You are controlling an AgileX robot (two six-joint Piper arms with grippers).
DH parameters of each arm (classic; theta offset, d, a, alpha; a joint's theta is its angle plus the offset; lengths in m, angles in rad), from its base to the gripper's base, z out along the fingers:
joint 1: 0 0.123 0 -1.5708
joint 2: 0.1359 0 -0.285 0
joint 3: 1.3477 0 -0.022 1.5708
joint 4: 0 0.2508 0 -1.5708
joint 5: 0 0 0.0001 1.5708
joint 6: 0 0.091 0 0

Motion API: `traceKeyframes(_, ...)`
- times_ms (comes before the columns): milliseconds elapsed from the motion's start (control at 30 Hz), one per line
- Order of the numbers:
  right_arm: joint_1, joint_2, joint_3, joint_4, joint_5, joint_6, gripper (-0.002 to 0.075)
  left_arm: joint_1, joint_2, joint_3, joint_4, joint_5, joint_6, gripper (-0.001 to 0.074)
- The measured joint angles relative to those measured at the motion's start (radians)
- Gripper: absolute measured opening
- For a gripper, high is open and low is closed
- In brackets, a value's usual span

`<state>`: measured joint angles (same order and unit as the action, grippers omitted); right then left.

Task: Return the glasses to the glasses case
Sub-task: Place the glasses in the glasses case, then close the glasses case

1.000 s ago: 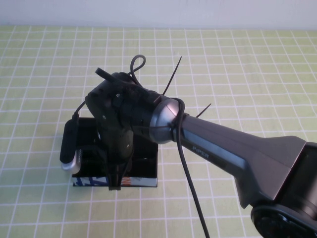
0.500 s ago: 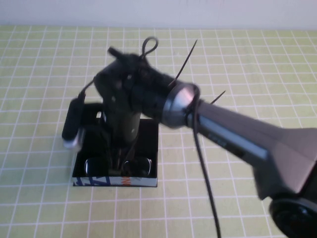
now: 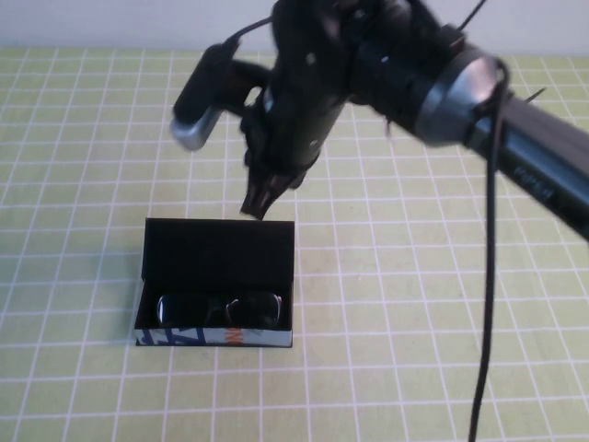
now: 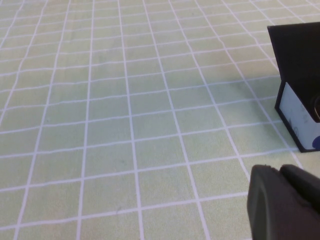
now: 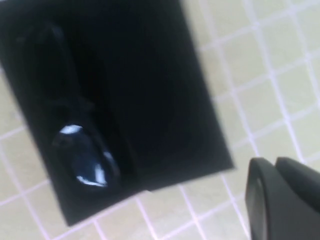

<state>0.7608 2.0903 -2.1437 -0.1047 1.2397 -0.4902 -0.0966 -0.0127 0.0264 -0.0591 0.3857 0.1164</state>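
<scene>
Glasses (image 3: 219,308) lie inside open glasses case (image 3: 217,253); right gripper (image 3: 258,204) seemingly above.

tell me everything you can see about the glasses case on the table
The rectangular black box-like glasses case sits open on the green checked tablecloth, hinged lid standing up behind, interior black, pale front edge printed blue and orange. The black thick-framed glasses lie inside along the front. The right gripper hangs above the lid, shut.

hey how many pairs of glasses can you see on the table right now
1. The glasses lie inside the open glasses case. The right claw hangs above it; the left claw is away from the case.
</scene>
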Motion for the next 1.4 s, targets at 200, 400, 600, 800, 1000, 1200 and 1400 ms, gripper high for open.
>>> traceKeyframes(200,-0.101,-0.022,0.0,0.082,0.005,0.021,-0.0011,0.0,0.0,0.0,0.0,0.0,0.0,-0.0002)
traceKeyframes(400,-0.203,-0.024,0.0,0.241,0.007,0.024,-0.0011,0.0,0.0,0.0,0.0,0.0,0.0,-0.0002)
traceKeyframes(600,-0.254,-0.024,0.0,0.339,0.006,0.049,-0.0011,0.0,0.0,0.0,-0.061,-0.1,-0.076,-0.0002)
traceKeyframes(800,-0.266,-0.024,0.0,0.375,0.006,0.11,-0.0011,0.0,0.0,0.0,-0.266,-0.242,-0.198,-0.0002)
traceKeyframes(1000,-0.266,-0.014,0.0,0.381,0.006,0.148,-0.0011,-0.009,0.039,-0.051,-0.394,-0.164,-0.221,-0.0002)
traceKeyframes(1200,-0.276,0.017,0.0,0.385,0.006,0.178,-0.0011,-0.077,0.324,-0.216,-0.423,0.041,-0.162,-0.0002)
traceKeyframes(1400,-0.293,0.02,0.0,0.385,0.006,0.2,-0.0011,-0.131,0.719,-0.375,-0.474,0.294,0.087,-0.0002)
